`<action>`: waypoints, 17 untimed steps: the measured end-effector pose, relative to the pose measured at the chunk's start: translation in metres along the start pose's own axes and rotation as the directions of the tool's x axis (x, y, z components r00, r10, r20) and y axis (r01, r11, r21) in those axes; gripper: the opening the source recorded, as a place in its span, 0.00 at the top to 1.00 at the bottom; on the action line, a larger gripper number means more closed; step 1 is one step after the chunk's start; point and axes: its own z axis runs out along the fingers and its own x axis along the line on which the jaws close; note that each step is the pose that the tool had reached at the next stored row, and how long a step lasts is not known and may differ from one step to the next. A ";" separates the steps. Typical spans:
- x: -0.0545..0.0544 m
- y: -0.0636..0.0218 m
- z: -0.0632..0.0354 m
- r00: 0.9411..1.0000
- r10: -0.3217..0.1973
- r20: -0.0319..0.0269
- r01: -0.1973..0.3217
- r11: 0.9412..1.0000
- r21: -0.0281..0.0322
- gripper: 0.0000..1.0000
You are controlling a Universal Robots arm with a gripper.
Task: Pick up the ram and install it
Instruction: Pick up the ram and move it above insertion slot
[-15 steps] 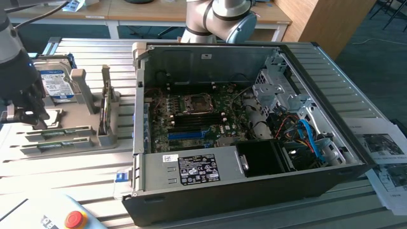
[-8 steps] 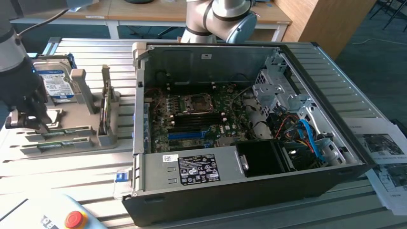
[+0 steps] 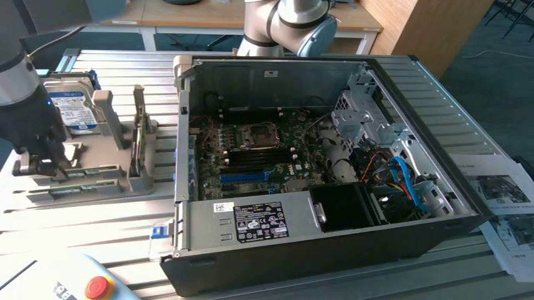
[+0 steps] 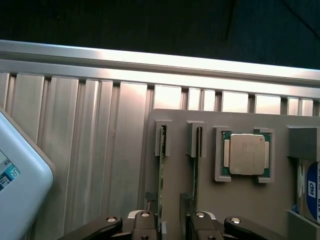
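The claw (image 4: 172, 227) is released, its jaws standing wide on either side of the ram (image 4: 161, 180), just above it. The ram stands on edge in a gray holder (image 4: 240, 200), probably so that its flat faces can be pinched.

Gripper (image 4: 172, 227) fingertips cut off at the view's edge, ram (image 4: 161, 185) edge-on with chips unseen, hard drive (image 4: 310, 192) label clipped, white pendant (image 4: 20, 200) partly out of view
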 end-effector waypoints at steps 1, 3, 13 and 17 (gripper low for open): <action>0.000 -0.0001 0.0018 1.000 0.000 0.000 0.000 1.000 0.000 0.69; 0.001 -0.0002 0.0055 1.000 0.000 0.000 0.000 1.000 0.000 0.69; 0.009 -0.0001 0.0135 1.000 0.000 0.000 0.000 1.000 0.000 0.69; 0.009 -0.0036 0.0132 1.000 0.000 0.000 0.000 1.000 0.000 0.69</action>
